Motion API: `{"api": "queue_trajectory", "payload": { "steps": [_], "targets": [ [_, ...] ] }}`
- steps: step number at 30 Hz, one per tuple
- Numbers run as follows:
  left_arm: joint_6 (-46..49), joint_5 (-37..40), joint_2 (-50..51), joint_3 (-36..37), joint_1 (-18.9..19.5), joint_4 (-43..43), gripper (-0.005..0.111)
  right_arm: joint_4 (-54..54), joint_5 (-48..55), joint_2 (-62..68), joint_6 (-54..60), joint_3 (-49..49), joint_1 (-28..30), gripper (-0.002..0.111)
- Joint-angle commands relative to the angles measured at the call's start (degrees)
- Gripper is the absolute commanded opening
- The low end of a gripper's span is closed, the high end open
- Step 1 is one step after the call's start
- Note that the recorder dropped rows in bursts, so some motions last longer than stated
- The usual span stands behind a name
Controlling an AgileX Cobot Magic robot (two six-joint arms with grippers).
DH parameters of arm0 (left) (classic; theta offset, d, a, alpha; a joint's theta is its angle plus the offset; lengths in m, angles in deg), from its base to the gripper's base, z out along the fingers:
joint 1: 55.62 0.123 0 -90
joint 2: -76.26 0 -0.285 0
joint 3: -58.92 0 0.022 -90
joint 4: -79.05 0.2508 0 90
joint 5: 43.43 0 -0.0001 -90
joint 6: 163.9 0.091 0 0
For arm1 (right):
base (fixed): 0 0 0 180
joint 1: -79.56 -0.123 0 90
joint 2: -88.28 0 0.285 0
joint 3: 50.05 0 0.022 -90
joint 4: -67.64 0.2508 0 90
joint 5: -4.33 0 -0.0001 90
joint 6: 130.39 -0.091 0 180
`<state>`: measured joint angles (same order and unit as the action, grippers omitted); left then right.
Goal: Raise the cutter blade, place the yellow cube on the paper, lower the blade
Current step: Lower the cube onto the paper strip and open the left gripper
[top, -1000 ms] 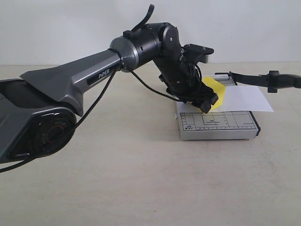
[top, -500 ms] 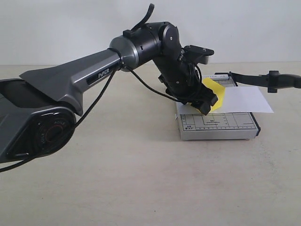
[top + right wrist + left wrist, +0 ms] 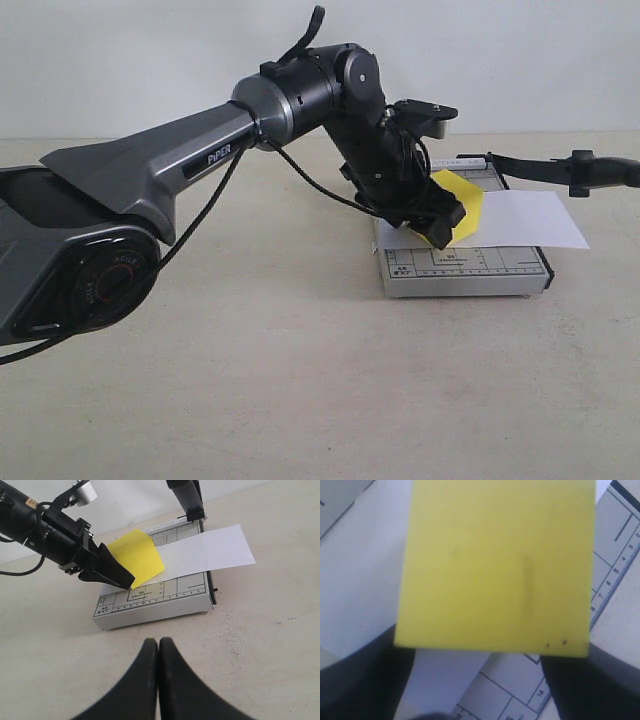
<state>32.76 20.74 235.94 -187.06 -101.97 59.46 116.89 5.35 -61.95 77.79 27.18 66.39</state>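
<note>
Fingers on left (image 3: 365,680) clamp yellow cube (image 3: 495,565); right wrist view alone shows right fingers (image 3: 145,680) closed.

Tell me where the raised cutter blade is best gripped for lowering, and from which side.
Grip the cutter blade at its thick rounded handle, the free end far from the hinge. It juts rightward in the exterior view, so the right gripper could approach from there, opening its shut jaws first; the left gripper holds the yellow cube.

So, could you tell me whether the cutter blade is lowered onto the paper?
No, the cutter blade is raised, clear above the paper.
</note>
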Motion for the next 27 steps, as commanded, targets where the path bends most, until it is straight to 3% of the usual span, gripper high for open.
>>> {"api": "queue_trajectory", "payload": {
  "steps": [1, 3, 10, 17, 27],
  "targets": [
    [-1.56, 3.13, 0.82, 0.28, -0.16, -0.76, 0.067, 0.0, -0.28, -0.07, 0.08, -0.01, -0.07, 0.0],
    [-1.7, 3.86, 0.82, 0.28, -0.16, -0.64, 0.071, 0.0, -0.28, -0.07, 0.08, -0.01, -0.07, 0.0],
    [-2.34, 4.83, 0.82, 0.28, -0.16, 0.69, 0.11, -0.59, -0.27, -0.07, 0.08, -0.01, -0.07, 0.0],
    [-0.99, 1.95, 0.82, -0.13, -0.16, 0.81, 0.11, -0.59, -0.27, -0.07, 0.08, -0.01, -0.07, 0.0],
    [-6.59, 1.12, -1.36, -8.7, -0.06, 9.11, 0.11, -0.59, -0.27, -0.07, 0.08, -0.01, -0.07, 0.0]
  ]
}}
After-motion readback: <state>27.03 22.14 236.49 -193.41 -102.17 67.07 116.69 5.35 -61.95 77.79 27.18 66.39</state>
